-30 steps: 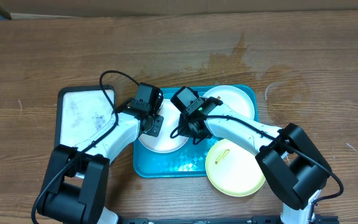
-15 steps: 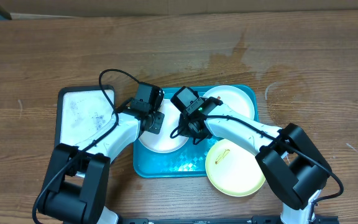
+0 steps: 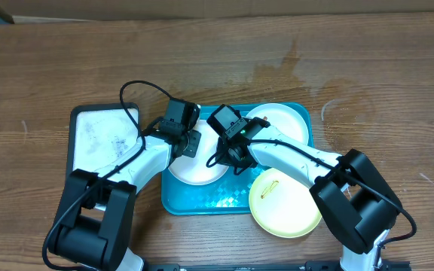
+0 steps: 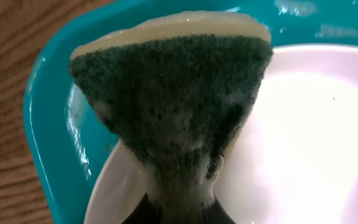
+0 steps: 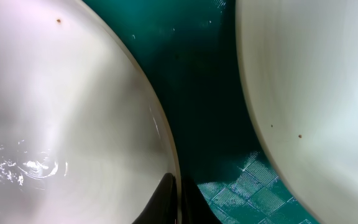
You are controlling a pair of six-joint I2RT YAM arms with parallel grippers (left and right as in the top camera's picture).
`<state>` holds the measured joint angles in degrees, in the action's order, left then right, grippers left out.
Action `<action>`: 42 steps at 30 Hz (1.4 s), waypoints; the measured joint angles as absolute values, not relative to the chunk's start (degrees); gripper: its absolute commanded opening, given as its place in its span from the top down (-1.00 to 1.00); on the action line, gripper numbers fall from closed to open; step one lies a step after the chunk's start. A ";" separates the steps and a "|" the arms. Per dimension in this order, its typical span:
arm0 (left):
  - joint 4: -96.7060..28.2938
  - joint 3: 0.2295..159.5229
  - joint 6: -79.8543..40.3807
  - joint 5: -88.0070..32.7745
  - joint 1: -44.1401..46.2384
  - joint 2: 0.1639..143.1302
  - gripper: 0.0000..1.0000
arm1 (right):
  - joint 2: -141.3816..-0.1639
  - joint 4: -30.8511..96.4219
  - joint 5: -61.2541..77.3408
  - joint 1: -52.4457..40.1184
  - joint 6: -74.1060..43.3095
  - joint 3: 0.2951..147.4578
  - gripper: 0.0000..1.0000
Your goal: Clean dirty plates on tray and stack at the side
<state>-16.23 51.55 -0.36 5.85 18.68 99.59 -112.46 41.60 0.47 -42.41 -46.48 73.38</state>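
Observation:
The teal tray point(image 3: 202, 205) holds a white plate point(image 3: 194, 169) at its left and a second white plate point(image 3: 285, 120) at its back right. A pale yellow-green plate point(image 3: 285, 207) lies over the tray's front right corner. My left gripper point(image 3: 190, 143) is shut on a green and yellow sponge point(image 4: 173, 106), held over the left plate's point(image 4: 303, 137) back rim. My right gripper point(image 3: 230, 156) is shut on that plate's right rim point(image 5: 166, 143); the jaws pinch the edge point(image 5: 178, 199). Another pale plate point(image 5: 309, 93) shows at the right; I cannot tell which.
A smaller black-rimmed tray with a white surface point(image 3: 100, 139) lies left of the teal tray. Both arms reach in over the teal tray from its sides. A damp stain point(image 3: 285, 71) marks the wooden table behind the tray.
My left gripper with the sponge has shifted slightly toward the back over the left plate. The right gripper and the plates have not moved.

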 measured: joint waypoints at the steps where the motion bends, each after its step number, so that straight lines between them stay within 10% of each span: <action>1: -15.81 51.48 -0.36 5.85 18.68 99.66 0.82 | -112.46 41.63 0.45 -42.41 -46.48 73.38 0.93; 31: 1.37 52.27 -2.02 3.68 18.68 95.26 0.92 | -112.46 41.56 0.69 -42.41 -46.44 73.38 0.92; 42: -22.90 56.58 -7.33 3.25 14.46 73.21 0.92 | -112.57 42.09 1.34 -42.41 -45.34 73.38 0.29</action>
